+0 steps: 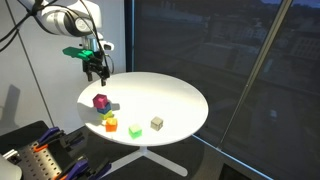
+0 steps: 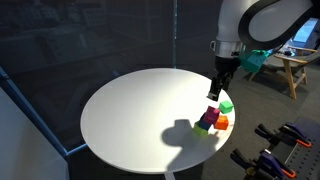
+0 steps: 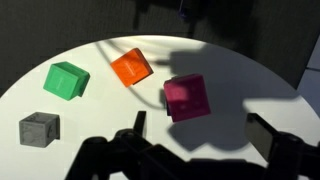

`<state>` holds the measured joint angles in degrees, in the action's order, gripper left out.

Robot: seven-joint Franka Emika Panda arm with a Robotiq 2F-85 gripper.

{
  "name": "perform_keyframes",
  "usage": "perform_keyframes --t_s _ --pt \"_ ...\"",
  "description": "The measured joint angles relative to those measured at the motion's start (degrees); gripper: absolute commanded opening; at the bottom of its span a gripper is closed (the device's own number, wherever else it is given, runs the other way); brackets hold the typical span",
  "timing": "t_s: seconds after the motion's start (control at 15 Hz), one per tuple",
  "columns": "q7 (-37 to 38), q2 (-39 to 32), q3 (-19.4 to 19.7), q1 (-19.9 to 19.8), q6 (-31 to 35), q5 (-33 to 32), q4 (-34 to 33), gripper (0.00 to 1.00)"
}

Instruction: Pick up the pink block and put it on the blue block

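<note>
1. One gripper (image 3: 198, 132) to report, nearest the wrist camera: found the jaws standing well apart, clamped on nothing. Seen hanging above the table and clear of every cube in both exterior views (image 1: 95, 72) (image 2: 214, 92).
2. Located the pink block (image 3: 187, 97) just beyond the jaws in the wrist view, roughly in line with the gap, with a dark shadow along one side. Confirmed in both exterior views (image 1: 100, 101) (image 2: 212, 117), below the gripper and untouched by it.
3. Found the blue block beneath the pink block in both exterior views.
4. Recorded a grey cube (image 3: 38, 128) at the near side of the wrist view, well apart from the pink block, with a green cube (image 3: 65, 80) just beyond it, close but not touching.
5. Recorded an orange cube (image 3: 130, 68) farther on, turned at an angle, between the green cube and the pink block, near the latter but apart from it.
6. Found all cubes on a round white table (image 1: 170, 95).
7. Farthest off: dark glass wall (image 1: 230, 50) behind the table; wooden chair (image 2: 290, 65) to one side.
</note>
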<state>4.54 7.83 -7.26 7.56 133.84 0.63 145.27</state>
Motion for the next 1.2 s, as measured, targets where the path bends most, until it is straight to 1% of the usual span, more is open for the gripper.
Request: perform_keyframes --t_s 0.2,0.47,0.87,1.2 --pt "2.86 2.29 0.0 -0.01 -4.24 0.02 -0.19 1.0" --pt "4.54 5.85 0.0 -0.02 -7.87 0.2 -0.32 1.0" --pt "6.0 10.69 0.07 -0.43 -10.65 0.42 -0.32 1.0" --pt "7.77 14.13 0.14 -1.86 -11.89 0.42 -0.27 1.0"
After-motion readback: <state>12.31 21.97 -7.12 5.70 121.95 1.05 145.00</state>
